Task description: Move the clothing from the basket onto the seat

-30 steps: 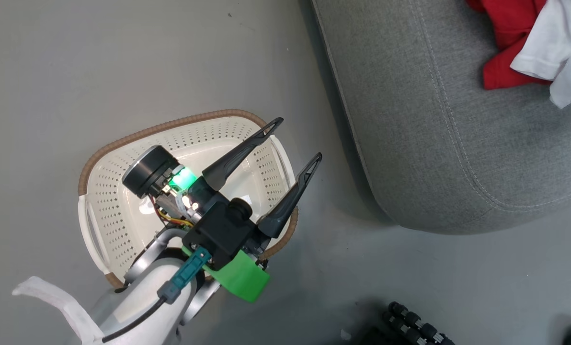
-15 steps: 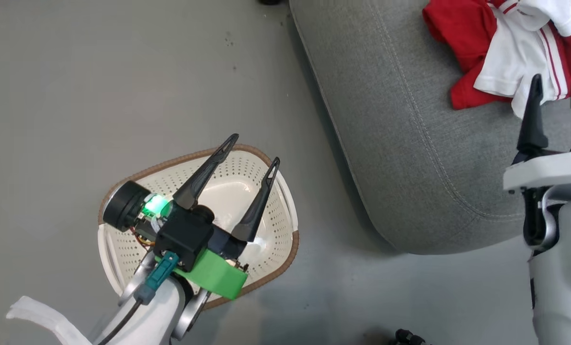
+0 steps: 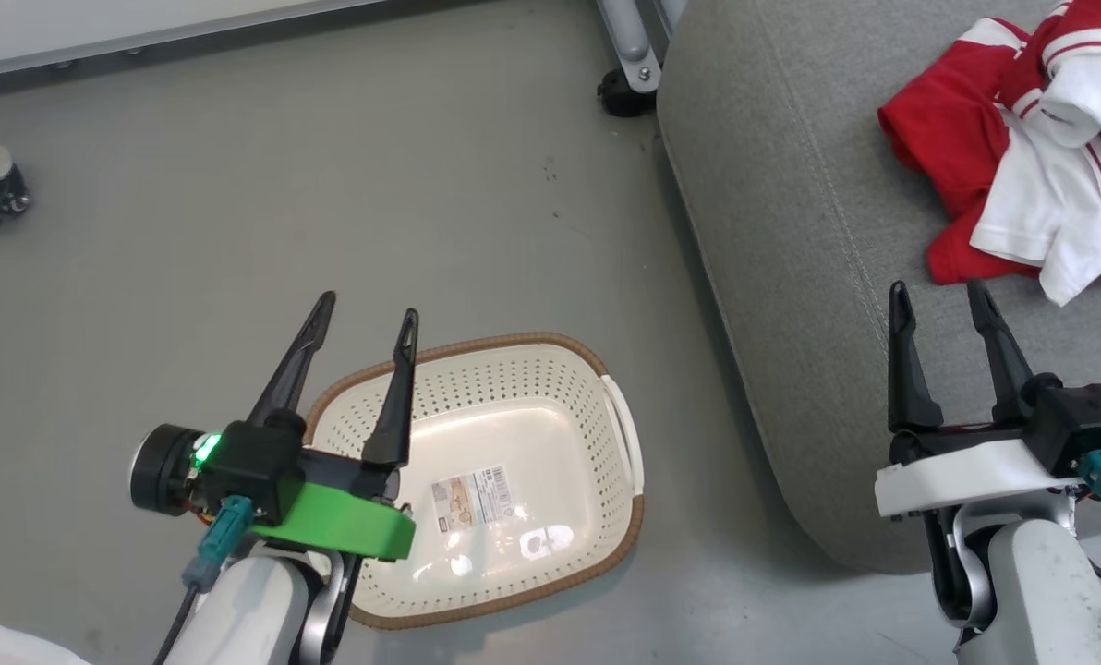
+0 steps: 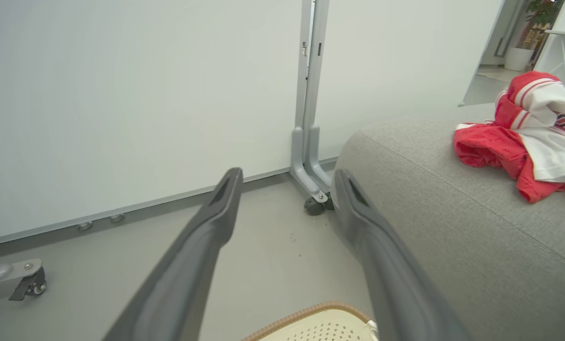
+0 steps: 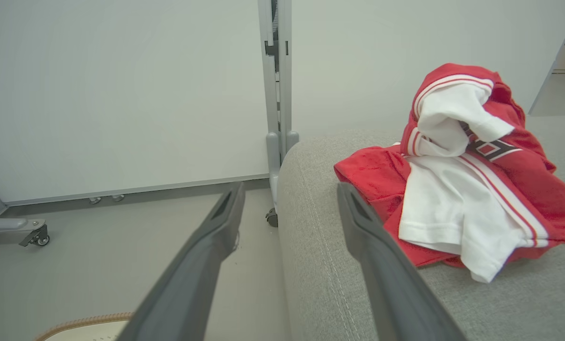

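Clothing: heaped on the seat, toward its right side.
Basket: on the floor, left of the seat, apart from it.
Wheeled frame: behind the seat's left corner.

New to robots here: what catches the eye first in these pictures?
The red-and-white clothing heaped on the grey seat at upper right grabs the eye first. At lower centre the cream basket sits on the floor, holding just a paper label. The left gripper and right gripper rise from the bottom corners, open and empty.
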Robot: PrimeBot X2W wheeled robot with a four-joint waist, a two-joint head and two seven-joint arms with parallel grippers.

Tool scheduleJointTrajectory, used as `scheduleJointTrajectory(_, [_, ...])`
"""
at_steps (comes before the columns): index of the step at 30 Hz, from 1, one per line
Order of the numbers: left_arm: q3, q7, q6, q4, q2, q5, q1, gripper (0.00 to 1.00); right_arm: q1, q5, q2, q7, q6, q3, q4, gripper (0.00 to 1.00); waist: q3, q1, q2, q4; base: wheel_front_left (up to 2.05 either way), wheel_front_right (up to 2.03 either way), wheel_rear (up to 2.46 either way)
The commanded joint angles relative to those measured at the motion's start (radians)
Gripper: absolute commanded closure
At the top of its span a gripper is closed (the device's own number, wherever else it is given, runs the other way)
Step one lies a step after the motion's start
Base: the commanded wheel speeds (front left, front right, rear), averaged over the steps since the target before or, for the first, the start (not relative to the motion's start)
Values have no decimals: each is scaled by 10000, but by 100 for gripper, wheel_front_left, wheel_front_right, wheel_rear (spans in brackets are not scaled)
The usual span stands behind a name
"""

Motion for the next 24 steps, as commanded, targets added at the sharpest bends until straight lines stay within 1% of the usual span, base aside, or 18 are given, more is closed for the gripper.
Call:
scheduleJointTrajectory(1, [228,-73,114,119,10,-114,267,0,243,-34,-17,70,-3,103,-153,0,-647,0,0,736,0,0,0])
scheduleJointTrajectory(7, [1320,-82,329,201,-89,-81,938,0,868,115,-18,480,-3,350,-624,0,-1240,0,0,1335,0,0,0])
scheduleJointTrajectory(12, [2230,-76,353,195,-255,19,1609,0,1378,153,-17,818,-3,434,-987,0,-1677,0,0,1579,0,0,0])
scheduleJointTrajectory(15, [2628,-74,190,224,-347,154,2025,0,1691,188,-17,1013,-3,450,-1169,0,-1934,0,0,1624,0,0,0])
scheduleJointTrajectory(21, [2983,-64,-224,394,-608,437,2683,0,2226,222,-16,1381,-3,530,-1470,0,-2347,0,0,1549,0,0,0])
scheduleJointTrajectory(24, [3072,-65,-349,469,-720,557,2937,0,2451,243,-15,1491,-3,551,-1616,0,-2494,0,0,1493,0,0,0])
